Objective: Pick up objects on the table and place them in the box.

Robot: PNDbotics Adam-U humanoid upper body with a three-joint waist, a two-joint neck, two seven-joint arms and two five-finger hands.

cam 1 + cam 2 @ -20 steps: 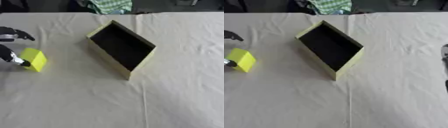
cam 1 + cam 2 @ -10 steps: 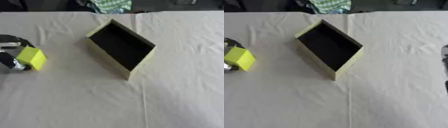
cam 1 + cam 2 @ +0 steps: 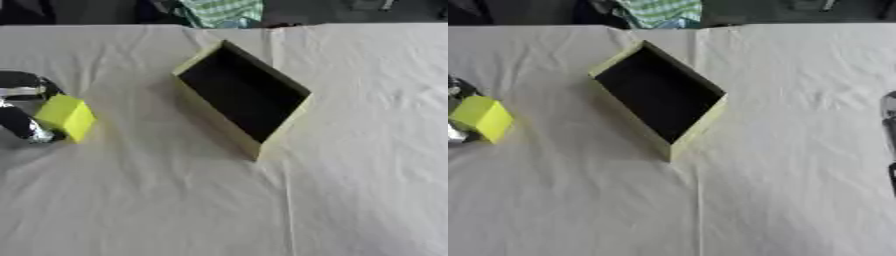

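Closing in at the left edge, the left hand (image 3: 24,107) now has the yellow block (image 3: 66,117) between its parts: a dark finger curls over the block's far side and a black-and-silver one sits against its near left corner, so the hand is curled round the block from two sides. A second ago those fingers stood apart from it, one well above and one beside its lower corner; half a second ago they had drawn in close; now they touch it. The block has hardly turned since then, and it sits in much the same place as it did at the start. It has not left the cloth (image 3: 175,200); a shadow lies just under its near edge. The box (image 3: 242,97) has not budged: it lies askew in the middle of the table, open and dark inside, pale yellow walls, well apart from the block, to its right. Over at the right edge of the right eye view, a sliver of the right hand (image 3: 890,107) shows, dark, in the same spot as before; how its fingers stand I cannot tell. A green checked cloth (image 3: 223,11) lies beyond the far edge of the table.
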